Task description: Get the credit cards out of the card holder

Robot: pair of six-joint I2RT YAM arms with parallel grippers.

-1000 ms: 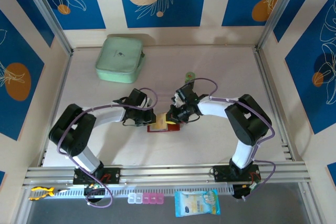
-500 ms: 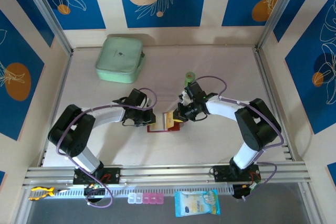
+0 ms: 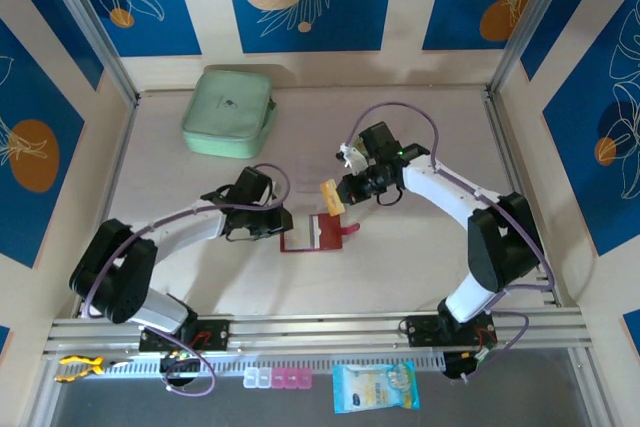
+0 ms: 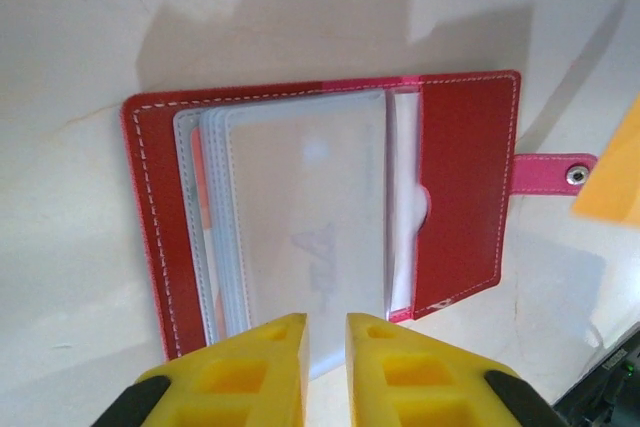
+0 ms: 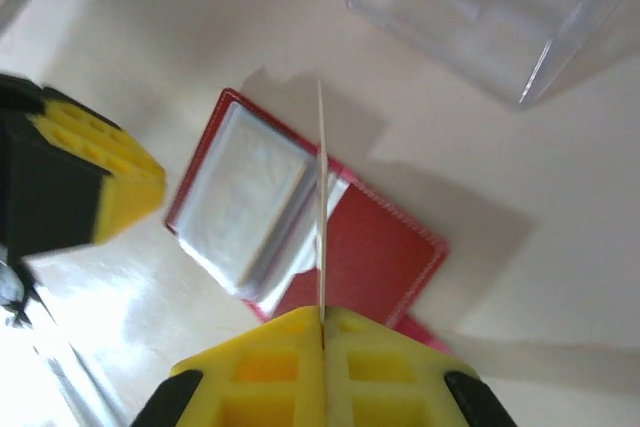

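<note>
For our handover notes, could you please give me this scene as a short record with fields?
wallet: red, lying open on the table, clear sleeves showing
card: yellow-orange, out of the wallet, held clear of it
right tool: shut on the card's edge
left tool: at the edge of the wallet's sleeves, narrow gap between the fingers, grip unclear
elsewhere: green case at the far left; clear box on the table

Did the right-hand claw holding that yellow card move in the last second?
Yes. The right gripper carried its card away from the card holder, toward the back wall.
</note>
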